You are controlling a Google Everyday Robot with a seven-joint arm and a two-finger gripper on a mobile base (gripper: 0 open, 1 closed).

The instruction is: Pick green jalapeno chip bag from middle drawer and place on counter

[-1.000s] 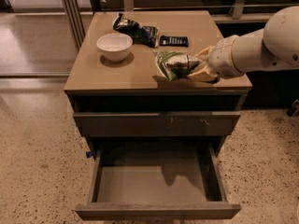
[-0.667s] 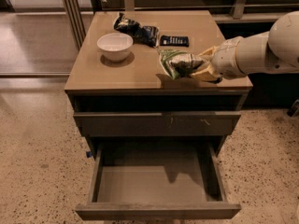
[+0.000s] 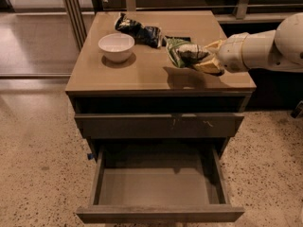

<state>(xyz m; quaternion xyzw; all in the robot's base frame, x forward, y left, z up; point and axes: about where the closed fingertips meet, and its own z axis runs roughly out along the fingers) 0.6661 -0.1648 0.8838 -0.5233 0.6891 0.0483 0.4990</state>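
Change: green jalapeno chip bag [image 3: 181,52] is higher and further toward the upper middle of the frame than a second ago, carried in over the counter [image 3: 142,77] away from its front edge
Gripper: gripper [image 3: 198,59] at right centre of the frame, fingers clamped on the bag's right end
Bag position: over the right half of the counter with its shadow below it, so it looks held just clear of the top; contact cannot be told for sure
Middle drawer: middle drawer [image 3: 156,193] pulled out at lower centre, floor bare
Meaning: the pick looks done; what is left is lowering and letting go
Neighbours: white bowl [image 3: 116,46] at the counter's upper left; black-and-blue snack bag [image 3: 139,31] just right of it, further back; flat black packet [image 3: 185,38] now mostly hidden behind the green bag
Obstruction: packet and dark bag crowd the back; the bare tan patch in front of the bag looks the safer landing
Scratched drawer front [image 3: 161,125]: shut, under the counter edge, out of the way
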